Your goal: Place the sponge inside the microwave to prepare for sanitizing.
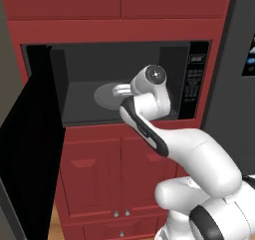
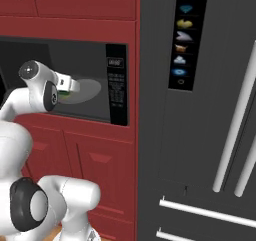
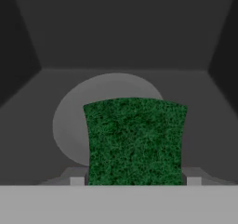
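- Red cabinetry [image 1: 99, 169] frames the scene, with the microwave [image 1: 119, 82] set into it and its black door [image 1: 30, 149] swung wide to the left.
- At the mouth of the microwave, the gripper [image 3: 135, 180] is seen pinching the sponge [image 3: 135, 141] from both sides, its two tips pressed against the sponge's lower flanks; the sponge's sides bow inward slightly under the squeeze.
- The sponge is held off the floor of the microwave, in front of the round turntable [image 3: 74, 116] and partly over its near edge, green face turned toward the hand camera.
- In the right base view, a sliver of green and yellow [image 2: 65, 94] shows just beyond the wrist, level with the turntable.
- The sponge is judged to lie roughly flat, its long axis pointing away from the hand toward the back wall of the microwave, though its true length is hidden by the foreshortening.
- To do this step well, the sponge is best carried further in until it sits over the turntable, then lowered close to the plate before the fingers are spread.
- A release from height is best avoided, since the sponge could bounce or tip toward the opening.
- The wrist should be kept clear of the microwave's frame on the way in.
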Available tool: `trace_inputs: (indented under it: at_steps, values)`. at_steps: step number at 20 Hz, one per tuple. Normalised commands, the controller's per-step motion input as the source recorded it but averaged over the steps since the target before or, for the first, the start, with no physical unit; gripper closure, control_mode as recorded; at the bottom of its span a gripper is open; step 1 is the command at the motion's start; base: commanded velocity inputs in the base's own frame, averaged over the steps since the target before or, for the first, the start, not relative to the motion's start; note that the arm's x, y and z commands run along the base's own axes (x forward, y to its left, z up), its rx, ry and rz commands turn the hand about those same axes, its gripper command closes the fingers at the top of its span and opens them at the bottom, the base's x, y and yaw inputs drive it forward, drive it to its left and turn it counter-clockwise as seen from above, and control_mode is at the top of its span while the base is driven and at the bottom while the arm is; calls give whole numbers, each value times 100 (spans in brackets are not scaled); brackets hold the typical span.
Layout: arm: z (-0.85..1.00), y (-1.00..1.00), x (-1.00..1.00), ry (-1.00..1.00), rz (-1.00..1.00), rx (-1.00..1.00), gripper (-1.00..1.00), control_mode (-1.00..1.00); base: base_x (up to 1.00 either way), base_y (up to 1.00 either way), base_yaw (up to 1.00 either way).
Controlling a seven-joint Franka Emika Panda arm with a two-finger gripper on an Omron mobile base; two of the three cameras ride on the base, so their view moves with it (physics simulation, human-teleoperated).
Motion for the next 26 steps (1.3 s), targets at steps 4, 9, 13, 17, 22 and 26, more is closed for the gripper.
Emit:
trace_inputs:
  at_steps: [4,9,13,17,22,26]
  values:
    - [0,1,38,8,0,0,100,-100,0,0,0]
    - [-9,5,27,3,0,0,100,-100,0,0,0]
    - [-28,4,6,0,0,0,100,-100,0,0,0]
    - [-33,0,1,0,0,0,100,-100,0,0,0]
    - [-12,0,8,0,0,0,100,-100,0,0,0]
    - [0,2,17,0,0,0,100,-100,0,0,0]
